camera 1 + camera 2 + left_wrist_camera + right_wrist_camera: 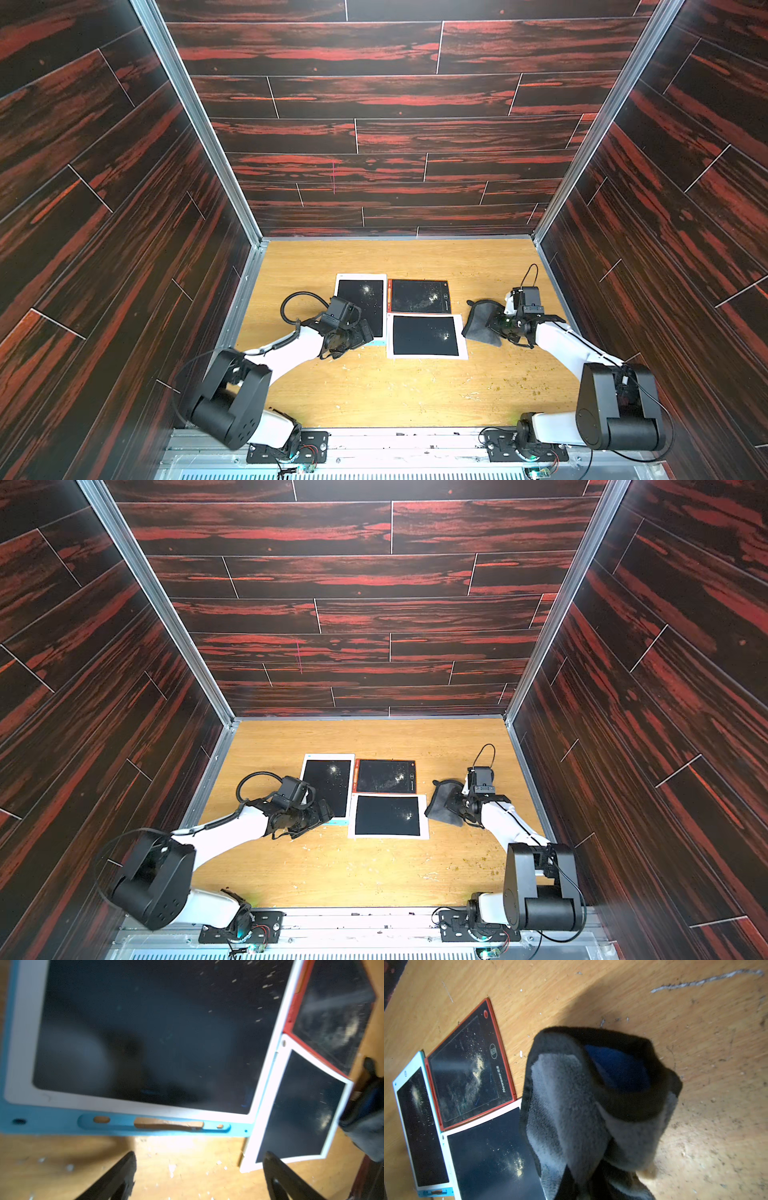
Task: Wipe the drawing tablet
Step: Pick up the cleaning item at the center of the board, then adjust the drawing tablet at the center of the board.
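Right pincer [496, 325] clenched on grey cloth [482, 322], hanging just beside the dusty white-framed drawing tablet [424, 336], which lies flat on the surface [374, 395]; probably staged to sweep it. Left pincer [199, 1155] released, by the blue-framed tablet [360, 305] on the white-framed one's opposite side, likely to brace.

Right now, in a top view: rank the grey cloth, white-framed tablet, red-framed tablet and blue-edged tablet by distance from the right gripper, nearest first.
From the right gripper in a top view:
1. grey cloth: clamped in its jaws.
2. white-framed tablet: right beside the cloth, front row.
3. red-framed tablet: behind the white-framed one, farther back.
4. blue-edged tablet: on the group's far side.
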`<state>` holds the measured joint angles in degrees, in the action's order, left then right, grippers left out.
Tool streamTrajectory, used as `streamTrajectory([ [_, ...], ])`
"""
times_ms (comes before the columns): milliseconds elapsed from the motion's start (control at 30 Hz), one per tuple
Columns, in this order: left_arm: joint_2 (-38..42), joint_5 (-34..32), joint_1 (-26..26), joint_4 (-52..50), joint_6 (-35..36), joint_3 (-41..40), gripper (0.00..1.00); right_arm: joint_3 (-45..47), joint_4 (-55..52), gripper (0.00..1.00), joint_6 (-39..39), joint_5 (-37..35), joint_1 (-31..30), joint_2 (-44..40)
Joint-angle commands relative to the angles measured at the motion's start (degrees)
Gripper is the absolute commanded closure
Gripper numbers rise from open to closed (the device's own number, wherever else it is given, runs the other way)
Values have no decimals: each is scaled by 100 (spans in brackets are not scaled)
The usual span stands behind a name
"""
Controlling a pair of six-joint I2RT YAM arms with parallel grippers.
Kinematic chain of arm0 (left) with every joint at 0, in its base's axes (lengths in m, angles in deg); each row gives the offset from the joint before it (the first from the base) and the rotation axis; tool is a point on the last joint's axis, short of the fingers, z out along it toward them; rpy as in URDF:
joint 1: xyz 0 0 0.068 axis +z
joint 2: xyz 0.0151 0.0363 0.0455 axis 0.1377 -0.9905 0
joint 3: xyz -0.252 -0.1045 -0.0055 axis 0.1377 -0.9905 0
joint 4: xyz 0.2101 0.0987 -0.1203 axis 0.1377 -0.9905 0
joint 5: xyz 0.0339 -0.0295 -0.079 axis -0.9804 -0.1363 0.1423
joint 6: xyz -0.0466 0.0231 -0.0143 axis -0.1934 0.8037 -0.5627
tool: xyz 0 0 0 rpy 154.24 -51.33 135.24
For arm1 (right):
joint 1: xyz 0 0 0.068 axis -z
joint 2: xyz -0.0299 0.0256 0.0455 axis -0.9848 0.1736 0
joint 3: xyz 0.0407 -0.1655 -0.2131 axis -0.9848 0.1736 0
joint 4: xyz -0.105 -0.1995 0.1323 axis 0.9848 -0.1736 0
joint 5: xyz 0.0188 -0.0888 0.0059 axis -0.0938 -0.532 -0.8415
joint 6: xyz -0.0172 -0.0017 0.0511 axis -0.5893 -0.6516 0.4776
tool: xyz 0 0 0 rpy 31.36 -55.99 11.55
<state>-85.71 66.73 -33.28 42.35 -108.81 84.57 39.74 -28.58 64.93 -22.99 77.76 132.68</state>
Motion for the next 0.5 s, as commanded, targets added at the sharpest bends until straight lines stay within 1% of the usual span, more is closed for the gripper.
streamTrajectory([
  [0,-210,-122,-2,21,62,16,4,-14,-105,100,-9,-90,-21,-200],
  [233,-526,-842,48,-430,278,412,2,-60,-270,100,-23,-144,-6,-339],
  [467,-545,-1461,408,-722,265,581,0,-112,-326,100,-23,-136,-4,-328],
])
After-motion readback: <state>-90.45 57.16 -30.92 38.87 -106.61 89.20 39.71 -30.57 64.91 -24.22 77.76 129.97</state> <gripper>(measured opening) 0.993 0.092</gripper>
